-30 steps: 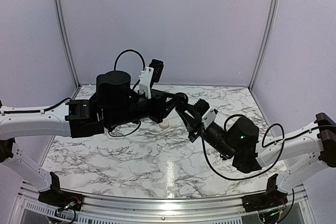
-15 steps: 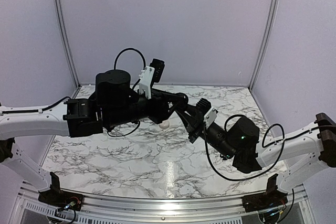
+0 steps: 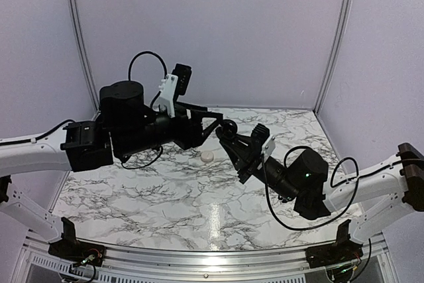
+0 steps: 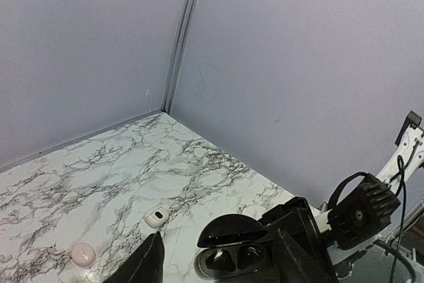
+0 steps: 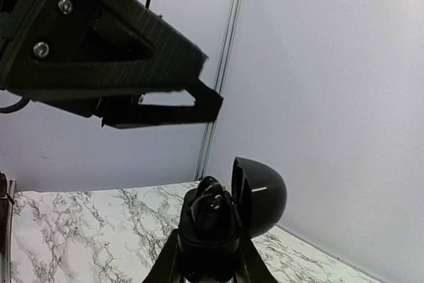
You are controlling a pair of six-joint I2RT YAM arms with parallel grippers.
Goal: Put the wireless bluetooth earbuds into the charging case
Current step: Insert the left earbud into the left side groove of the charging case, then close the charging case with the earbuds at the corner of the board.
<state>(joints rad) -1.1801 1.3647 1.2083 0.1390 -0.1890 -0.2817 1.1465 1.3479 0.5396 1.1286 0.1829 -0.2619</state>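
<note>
My right gripper [image 3: 230, 138] [image 5: 209, 260] is shut on a black charging case [image 5: 260, 197] [image 4: 255, 231], held up in the air with its hinged lid raised. Two black earbuds [image 4: 252, 254] [image 5: 213, 205] sit in its sockets. My left gripper [image 3: 211, 126] [image 4: 222, 246] is open, its two fingers standing apart on either side of the case without touching it. In the right wrist view a left finger [image 5: 132, 57] hangs just above and to the left of the case.
On the marble table [image 3: 165, 197] lie a small white squarish piece with a dark spot [image 4: 158, 216] and a pinkish-cream round pebble [image 4: 83, 254]. One small pale object [image 3: 207, 156] shows below the grippers. Lilac walls close the back and both sides.
My left gripper has opened and drawn back to the left and upward, away from the case. The right gripper has kept its hold and shifted slightly left.
</note>
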